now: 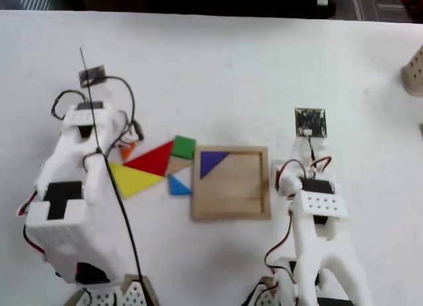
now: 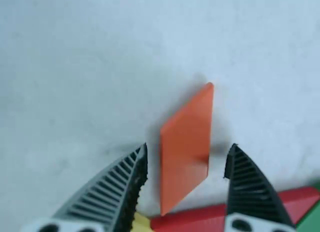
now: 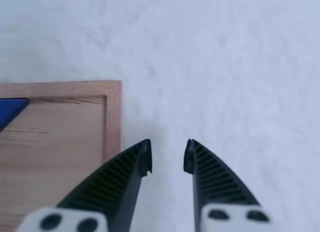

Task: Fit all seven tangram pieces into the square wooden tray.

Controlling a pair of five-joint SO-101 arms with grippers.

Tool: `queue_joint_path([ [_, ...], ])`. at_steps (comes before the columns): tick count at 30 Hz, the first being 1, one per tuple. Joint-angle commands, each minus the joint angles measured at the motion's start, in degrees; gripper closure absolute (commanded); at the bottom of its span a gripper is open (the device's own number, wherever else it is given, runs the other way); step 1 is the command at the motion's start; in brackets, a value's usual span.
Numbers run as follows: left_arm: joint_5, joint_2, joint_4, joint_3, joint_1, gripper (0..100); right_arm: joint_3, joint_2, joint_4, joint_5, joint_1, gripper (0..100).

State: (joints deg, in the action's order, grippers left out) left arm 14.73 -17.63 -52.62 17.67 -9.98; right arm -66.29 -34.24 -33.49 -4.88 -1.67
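L arm: left gripper (image 2: 187, 151) is low over the table (image 2: 75, 66), jaws apart, one ribbed black finger (image 2: 125, 187) on either side of the orange piece (image 2: 185, 149). The piece lies flat, not lifted. A gap shows on both sides, so prob. no contact yet; the nearer edge sits in shadow, can't be sure.

Step in hand, my read: pickup of the orange piece, just before the close. Next move calls for a square close across the two long edges, a lift, then a carry over the loose pieces to the tray (image 1: 231, 215), w/ the slant turned to suit the space left. Thin, flat stock, so the grip must be low or the fingers ride over it.

Orange piece: parallelogram, smooth painted face, crisp corners.

Beside it the loose cluster: red triangle (image 1: 153, 160) and yellow triangle (image 1: 132, 180), both large; green square (image 1: 183, 147); small light blue triangle (image 1: 177, 185); tan piece (image 1: 177, 166) in the middle, looks like bare wood. All flat, straight-edged.

Tray: square, pale wood, grain showing, raised rim. Dark blue triangle (image 1: 211, 162) sits in its far corner on the L arm's side. Approx. 1 of 7 in.

R arm: right gripper (image 3: 167, 152) hangs just outside the tray rim, on the side away from the cluster, jaws a little apart, nothing between.
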Motion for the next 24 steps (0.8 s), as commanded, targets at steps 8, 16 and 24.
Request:
queue_joint_path([
  [8,0.7,-1.0,-0.1,-4.0,1.7,81,2.0,-1.0,0.1,-0.1,0.6,87.9],
  [16,0.4,-4.3,-2.9,-8.6,1.7,85,2.0,-1.0,0.1,-0.1,0.6,87.9],
  [24,-1.1,-3.9,-2.6,-8.7,4.5,85,2.0,-1.0,0.1,-0.1,0.7,87.9],
])
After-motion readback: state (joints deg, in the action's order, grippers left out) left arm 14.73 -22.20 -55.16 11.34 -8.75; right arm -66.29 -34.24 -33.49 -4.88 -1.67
